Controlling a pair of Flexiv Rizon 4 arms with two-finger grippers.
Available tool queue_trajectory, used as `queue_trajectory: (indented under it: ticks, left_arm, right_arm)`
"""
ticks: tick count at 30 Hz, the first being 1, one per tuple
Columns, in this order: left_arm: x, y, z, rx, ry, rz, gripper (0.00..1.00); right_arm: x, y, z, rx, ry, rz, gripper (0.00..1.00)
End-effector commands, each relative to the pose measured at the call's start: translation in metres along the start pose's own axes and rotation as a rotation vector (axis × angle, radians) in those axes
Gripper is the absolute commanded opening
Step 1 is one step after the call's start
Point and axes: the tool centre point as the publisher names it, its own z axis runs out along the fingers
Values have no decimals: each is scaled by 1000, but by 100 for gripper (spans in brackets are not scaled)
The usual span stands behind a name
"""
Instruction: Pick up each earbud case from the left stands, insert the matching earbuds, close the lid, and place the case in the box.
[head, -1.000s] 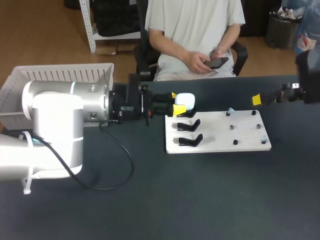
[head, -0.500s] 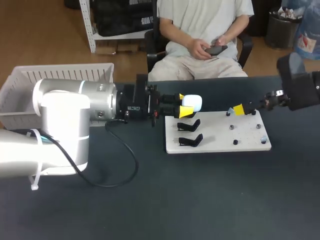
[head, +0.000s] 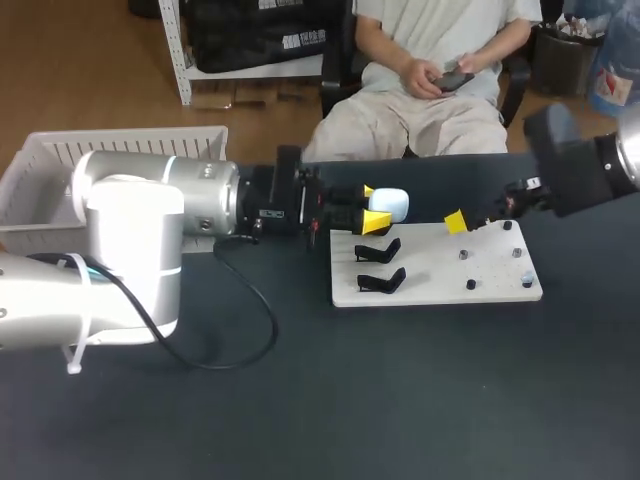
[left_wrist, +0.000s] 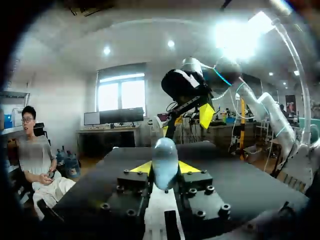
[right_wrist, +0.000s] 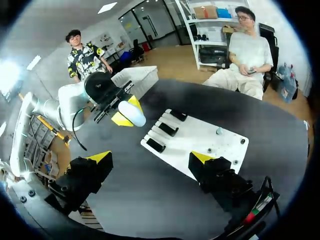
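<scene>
Gripping the earbud case (head: 392, 204) from two sides, my left pincer (head: 374, 207) holds it between the yellow tips, just beside the white board (head: 440, 272), near the three black stands (head: 380, 266). My right pincer (right_wrist: 150, 158) gapes wide with nothing in it, over the board's other end. Since a second ago, the right pincer has come in over the board toward the case, and the left has edged slightly rightward.

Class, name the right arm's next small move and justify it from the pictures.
Probably move the right gripper in toward the earbud case, to take it over: the gripper hangs open near the white board's peg end, while the left gripper is shut on the earbud case by the stands.
</scene>
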Motion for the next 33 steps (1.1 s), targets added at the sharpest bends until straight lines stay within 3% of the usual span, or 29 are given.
queue_trajectory:
  ticks: [1,18,33]
  left_arm:
    - [2,3,2,2,-12,5,0]
    - [2,3,2,2,-12,5,0]
    - [2,3,2,2,-12,5,0]
  right_arm:
    - [-4,4,7,33,10,7,100]
    - [-22,25,48,51,70,-32,100]
    - [-38,15,64,69,87,-26,100]
